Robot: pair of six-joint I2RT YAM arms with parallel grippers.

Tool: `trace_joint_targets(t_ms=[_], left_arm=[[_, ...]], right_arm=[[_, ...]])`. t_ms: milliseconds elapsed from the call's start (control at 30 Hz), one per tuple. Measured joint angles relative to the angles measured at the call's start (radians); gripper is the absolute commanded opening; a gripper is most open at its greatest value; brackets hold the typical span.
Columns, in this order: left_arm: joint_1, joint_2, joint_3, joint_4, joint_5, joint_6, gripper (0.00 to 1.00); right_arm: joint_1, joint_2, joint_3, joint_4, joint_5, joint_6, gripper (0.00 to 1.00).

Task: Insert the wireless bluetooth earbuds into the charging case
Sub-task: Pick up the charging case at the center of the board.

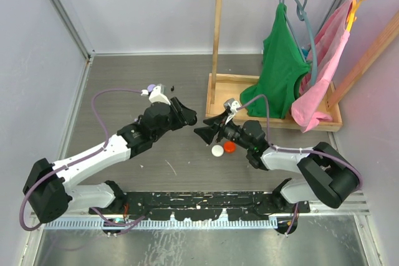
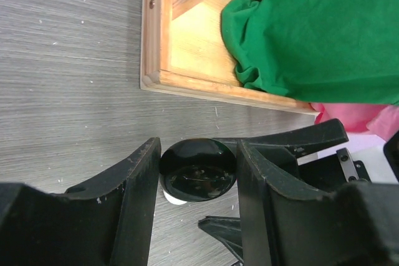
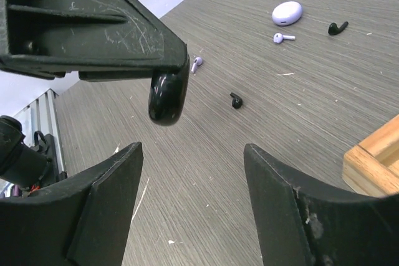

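Note:
My left gripper (image 2: pixel 198 172) is shut on a glossy black round charging case (image 2: pixel 198 169), held high above the table. In the right wrist view that case (image 3: pixel 167 95) hangs edge-on under the left fingers. My right gripper (image 3: pixel 193 179) faces it from close by, open, with only bare table between its fingers. Beyond lie small stemmed earbuds: a lilac one (image 3: pixel 197 62), a black one (image 3: pixel 235 100), a pale lilac one (image 3: pixel 283 37) and another black one (image 3: pixel 337 27). From above, the left gripper (image 1: pixel 190 116) and right gripper (image 1: pixel 202 134) nearly meet mid-table.
A lilac case (image 3: pixel 287 12) lies at the far side by the earbuds. A white disc (image 1: pixel 217 150) and a red disc (image 1: pixel 230 146) sit just under the right gripper. A wooden rack base (image 1: pixel 219 85) with green (image 1: pixel 280 73) and pink (image 1: pixel 324 60) clothes stands at the back right.

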Motion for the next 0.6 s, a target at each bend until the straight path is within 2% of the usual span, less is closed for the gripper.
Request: trace_joint_targets(t_ms=[400, 600], left_arm=[[-0.102, -0.003, 0.000, 0.074, -0.116, 0.040, 0.42], [-0.127, -0.003, 0.000, 0.095, -0.146, 0.055, 0.42]], right_arm=[[0.010, 0.045, 0.031, 0.076, -0.013, 0.011, 0.56], [0.012, 0.049, 0.032, 0.102, -0.015, 0.026, 0.54]])
